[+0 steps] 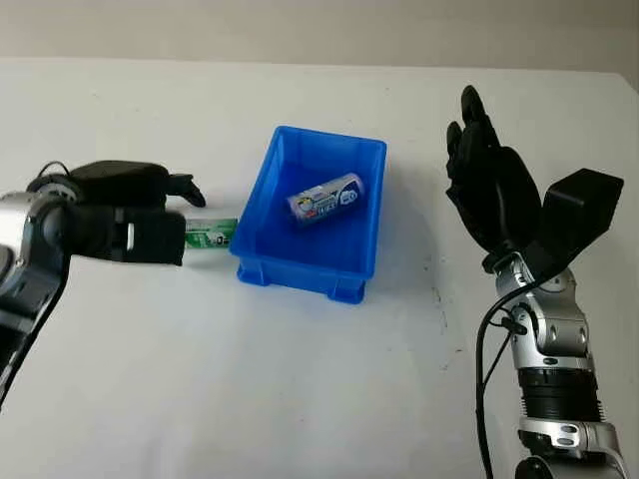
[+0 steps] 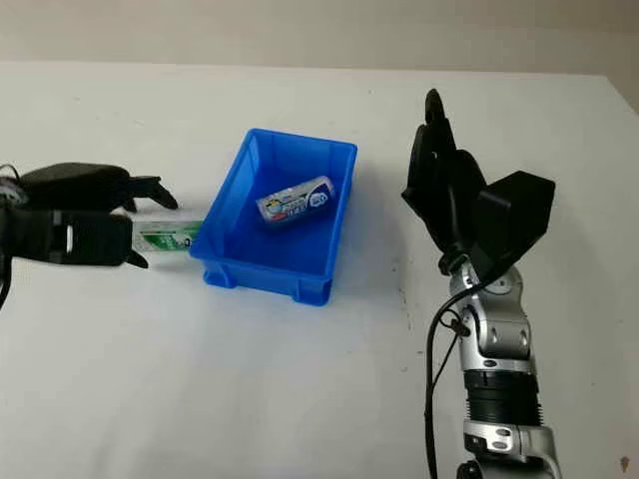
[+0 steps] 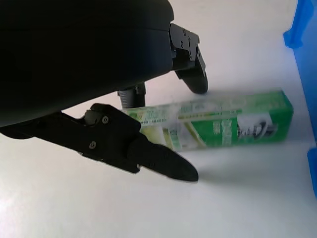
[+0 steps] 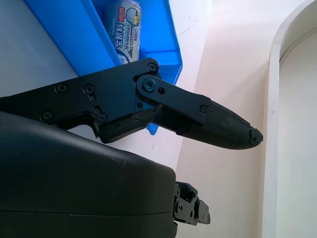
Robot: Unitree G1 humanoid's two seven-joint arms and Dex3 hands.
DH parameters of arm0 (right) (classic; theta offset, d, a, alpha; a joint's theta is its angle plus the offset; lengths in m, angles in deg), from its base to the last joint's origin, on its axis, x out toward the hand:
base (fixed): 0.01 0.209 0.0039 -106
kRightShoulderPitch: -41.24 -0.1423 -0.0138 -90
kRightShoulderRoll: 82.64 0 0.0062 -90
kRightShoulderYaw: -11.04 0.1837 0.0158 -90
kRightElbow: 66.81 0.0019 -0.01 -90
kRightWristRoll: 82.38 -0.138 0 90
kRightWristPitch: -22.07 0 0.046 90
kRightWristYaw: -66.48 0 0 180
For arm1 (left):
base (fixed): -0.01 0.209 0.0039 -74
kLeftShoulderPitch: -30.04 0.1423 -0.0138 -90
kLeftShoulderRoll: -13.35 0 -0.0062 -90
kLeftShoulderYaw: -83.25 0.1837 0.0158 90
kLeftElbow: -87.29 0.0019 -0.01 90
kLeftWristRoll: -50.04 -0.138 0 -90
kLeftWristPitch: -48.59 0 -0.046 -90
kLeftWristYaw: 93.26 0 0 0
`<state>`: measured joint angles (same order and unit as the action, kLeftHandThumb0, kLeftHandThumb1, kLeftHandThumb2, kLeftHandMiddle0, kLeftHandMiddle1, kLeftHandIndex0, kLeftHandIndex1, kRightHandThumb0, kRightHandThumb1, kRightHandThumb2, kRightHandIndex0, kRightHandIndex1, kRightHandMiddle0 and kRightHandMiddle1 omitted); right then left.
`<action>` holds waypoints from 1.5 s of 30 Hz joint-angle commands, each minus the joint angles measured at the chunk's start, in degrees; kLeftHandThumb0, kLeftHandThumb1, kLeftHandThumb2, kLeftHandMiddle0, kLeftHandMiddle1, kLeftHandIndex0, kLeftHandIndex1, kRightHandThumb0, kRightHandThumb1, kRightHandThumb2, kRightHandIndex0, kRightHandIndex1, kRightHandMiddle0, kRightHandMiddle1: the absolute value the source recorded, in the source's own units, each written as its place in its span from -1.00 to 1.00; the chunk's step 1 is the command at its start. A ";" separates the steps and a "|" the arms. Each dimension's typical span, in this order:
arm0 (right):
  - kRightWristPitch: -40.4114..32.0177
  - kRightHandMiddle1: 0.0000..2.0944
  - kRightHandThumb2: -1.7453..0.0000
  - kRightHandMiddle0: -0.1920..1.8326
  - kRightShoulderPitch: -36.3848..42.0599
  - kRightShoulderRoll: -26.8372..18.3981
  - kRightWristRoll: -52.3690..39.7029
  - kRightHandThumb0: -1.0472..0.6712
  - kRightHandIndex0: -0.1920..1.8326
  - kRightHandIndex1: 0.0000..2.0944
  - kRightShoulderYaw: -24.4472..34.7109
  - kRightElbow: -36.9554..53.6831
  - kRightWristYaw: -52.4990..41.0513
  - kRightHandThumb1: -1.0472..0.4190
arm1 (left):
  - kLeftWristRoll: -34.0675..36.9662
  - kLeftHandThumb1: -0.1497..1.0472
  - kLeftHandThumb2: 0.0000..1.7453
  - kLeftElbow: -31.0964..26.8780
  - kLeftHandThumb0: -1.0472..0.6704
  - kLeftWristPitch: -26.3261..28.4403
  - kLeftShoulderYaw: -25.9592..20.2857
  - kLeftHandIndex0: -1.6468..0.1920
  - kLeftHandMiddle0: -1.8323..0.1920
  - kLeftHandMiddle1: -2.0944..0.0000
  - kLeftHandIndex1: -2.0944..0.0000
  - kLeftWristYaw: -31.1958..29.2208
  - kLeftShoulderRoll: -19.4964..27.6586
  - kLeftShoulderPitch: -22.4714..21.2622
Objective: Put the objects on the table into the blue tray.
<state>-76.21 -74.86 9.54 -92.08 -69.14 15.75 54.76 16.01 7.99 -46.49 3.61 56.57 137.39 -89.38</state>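
Green box (image 3: 218,124) lies flat on the surface (image 1: 300,379), just beside the blue tray (image 1: 262,271) on its left-hand wall, near end almost touching it. Long axis runs straight from the left hand (image 1: 130,225) toward the tray. The left hand is at the box's far end from the tray; its fingers (image 3: 163,166) straddle that end, one on each long side, part open. I can't tell whether they touch it, so no confirmed grip. The left hand is clearly the nearer one. The right hand (image 1: 484,180) is raised, well apart from the tray on its other side, open, holding nothing. Roll of plastic bags already lies in the tray. The box's hand-side end is hidden under the fingers in the head views.
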 commanded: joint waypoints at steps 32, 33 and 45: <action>0.86 -1.00 0.11 -1.00 -1.52 -0.56 -1.22 -0.71 -1.00 -1.00 1.34 0.30 -0.29 -1.00 | -12.87 1.00 -0.57 0.62 -0.14 -3.94 -0.96 0.68 0.28 -1.00 -1.00 24.78 -3.67 12.59; 0.83 -1.00 0.11 -1.00 -1.49 -0.58 -1.24 -0.71 -1.00 -1.00 1.31 0.36 -0.28 -1.00 | -12.89 1.00 -0.56 1.42 -0.12 -3.94 -1.18 0.67 0.27 -1.00 -1.00 24.96 -3.45 11.88; 0.87 -1.00 0.11 -1.00 -1.56 -0.48 -1.97 -0.70 -1.00 -1.00 1.23 0.26 -0.43 -1.00 | -17.35 1.00 -0.62 6.40 -0.09 -2.49 -1.96 0.62 0.07 -1.00 -1.00 27.69 1.67 1.85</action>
<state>-75.92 -75.88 9.20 -93.86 -68.07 15.74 54.42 -1.08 15.14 -49.45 1.96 84.79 137.98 -86.15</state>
